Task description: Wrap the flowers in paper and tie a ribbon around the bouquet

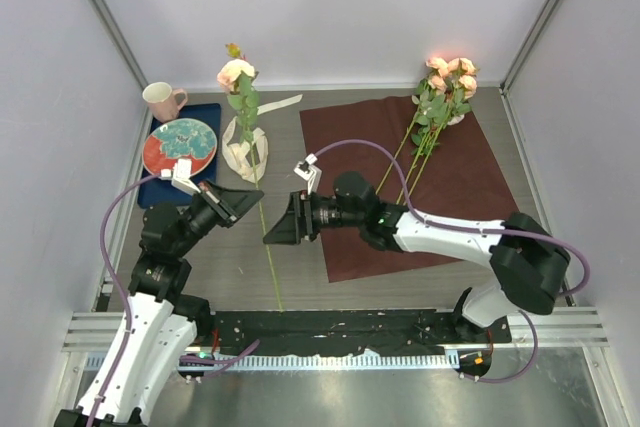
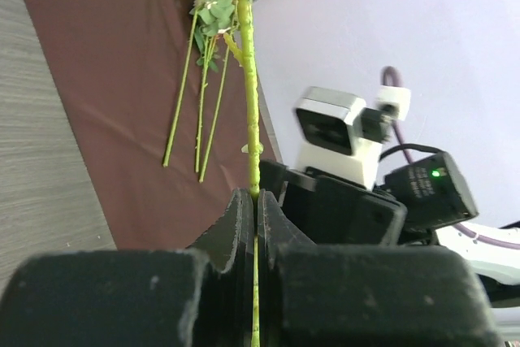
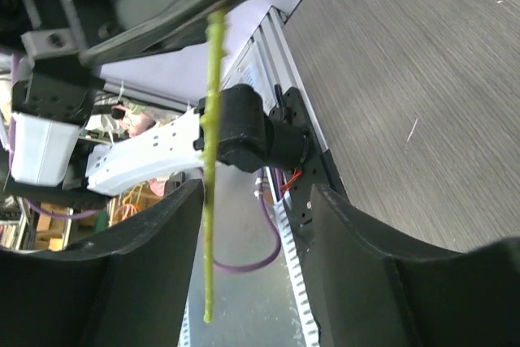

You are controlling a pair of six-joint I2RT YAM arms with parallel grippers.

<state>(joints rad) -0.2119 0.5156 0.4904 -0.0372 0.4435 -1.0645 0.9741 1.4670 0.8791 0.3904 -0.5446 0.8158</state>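
Deep-red paper (image 1: pixel 480 167), pale pink-peach flowers (image 1: pixel 452 75), red-and-teal mottled plate (image 1: pixel 180 145), pink mug (image 1: pixel 160 99)

The paper (image 1: pixel 400 187) is thin, matt deep red, faintly creased. The table (image 1: pixel 230 267) is matt grey with a wood grain. The ribbon (image 1: pixel 275 105) has a soft satin sheen. The mug (image 1: pixel 160 100) and plate (image 1: pixel 150 154) look glazed and glossy. The left gripper (image 2: pixel 256 205) is grainy matt black plastic, the rose stem (image 2: pixel 250 103) bumpy green
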